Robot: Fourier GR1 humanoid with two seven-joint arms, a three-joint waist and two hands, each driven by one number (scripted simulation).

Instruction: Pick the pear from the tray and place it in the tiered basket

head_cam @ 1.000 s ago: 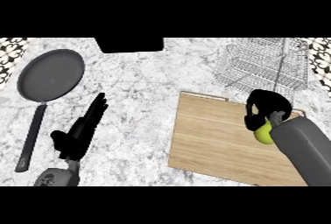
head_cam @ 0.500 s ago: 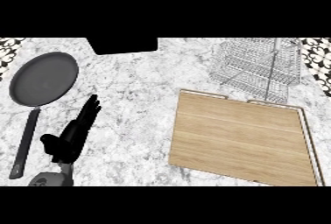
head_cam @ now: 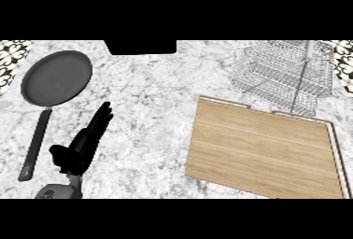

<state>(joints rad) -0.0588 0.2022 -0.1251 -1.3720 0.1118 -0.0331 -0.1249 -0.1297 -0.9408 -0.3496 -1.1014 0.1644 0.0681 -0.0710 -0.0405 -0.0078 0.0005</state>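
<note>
The wooden tray (head_cam: 265, 149) lies at the right of the marble counter with nothing on it. Behind it at the back right stands the wire tiered basket (head_cam: 286, 74). No pear shows anywhere in the head view. My left hand (head_cam: 79, 149) rests open at the lower left, fingers straight and pointing up. My right hand and forearm are out of the picture.
A dark frying pan (head_cam: 56, 83) lies at the back left, its handle (head_cam: 36, 144) running down toward the front edge just left of my left hand. A black opening (head_cam: 140, 46) sits at the counter's back edge.
One second ago my right hand held the pear above the tray's right side. Hand, forearm and pear have since left the view. The left hand has barely shifted.
</note>
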